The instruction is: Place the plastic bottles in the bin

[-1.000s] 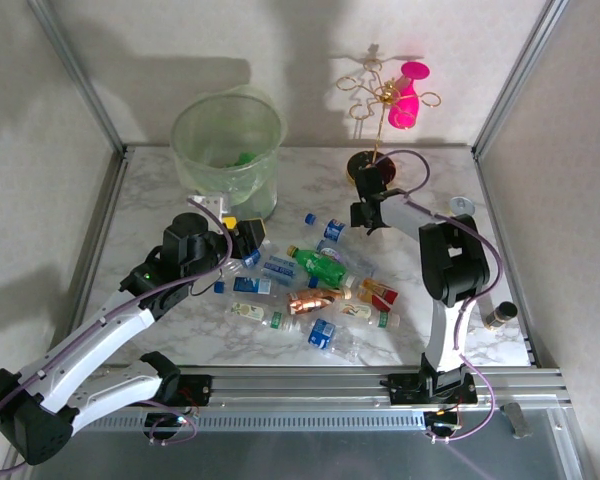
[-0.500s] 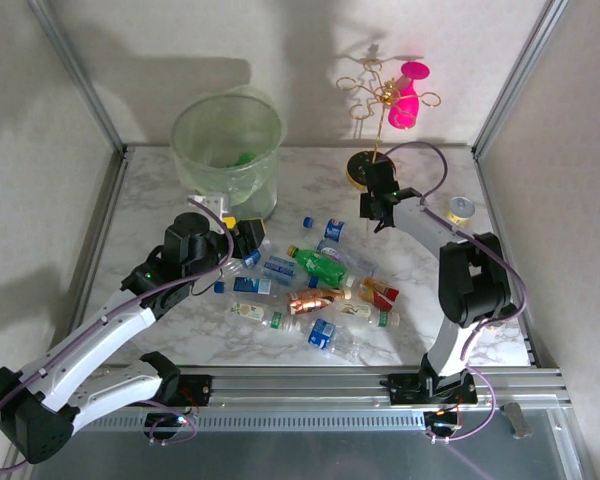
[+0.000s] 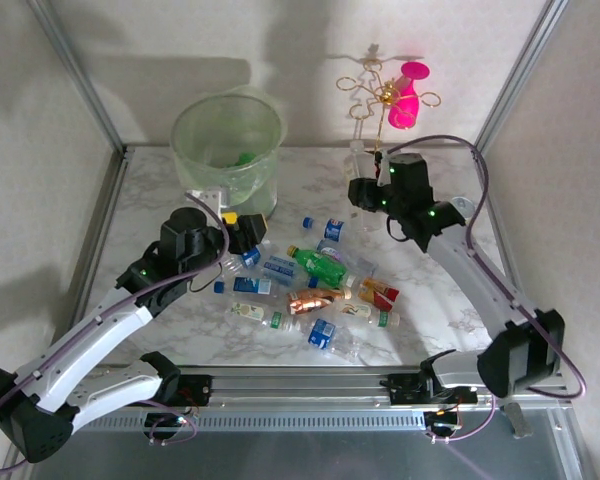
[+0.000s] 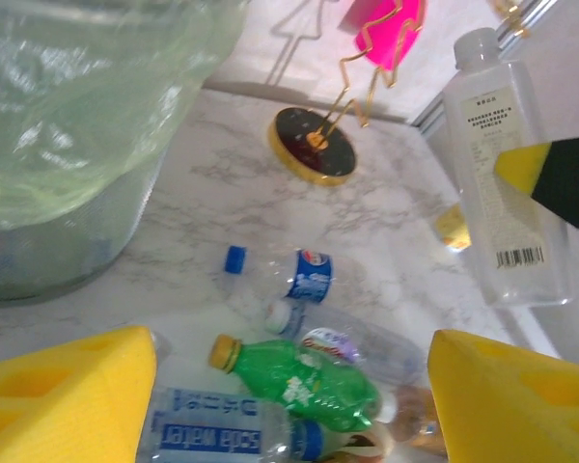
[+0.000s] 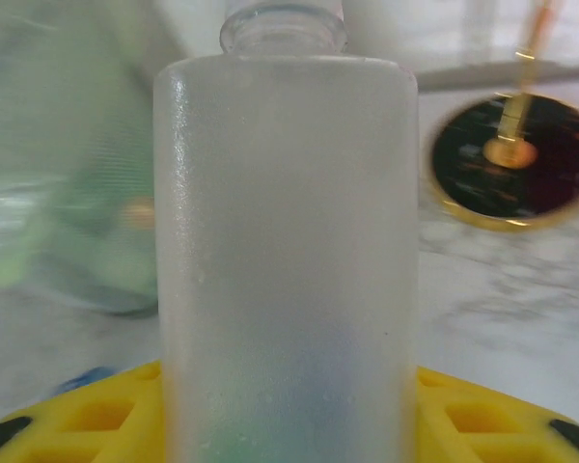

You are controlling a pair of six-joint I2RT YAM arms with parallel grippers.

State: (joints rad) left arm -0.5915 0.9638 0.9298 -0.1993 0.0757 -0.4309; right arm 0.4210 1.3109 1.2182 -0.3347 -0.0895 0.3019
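The right claw (image 3: pixel 363 196) has clenched on a clear bottle (image 4: pixel 500 174) and lifted it upright near the far edge of the tabletop (image 3: pixel 155 205), beside the gold stand (image 4: pixel 314 145). The bin (image 3: pixel 205 165) stands in the far left corner. The way there, above the other bottles (image 3: pixel 320 268), looks free. The left claw (image 3: pixel 242 232) hovers released just beside the bin.

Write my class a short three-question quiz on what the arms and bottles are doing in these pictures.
1. True or false: the right fingers are shut on a clear bottle.
2. The yellow-capped green bottle lies: A in the bin; B on the table; C on the gold stand.
3. Which arm's fingers stand open, holding nothing?
Key: 1 true; 2 B; 3 the left fingers.
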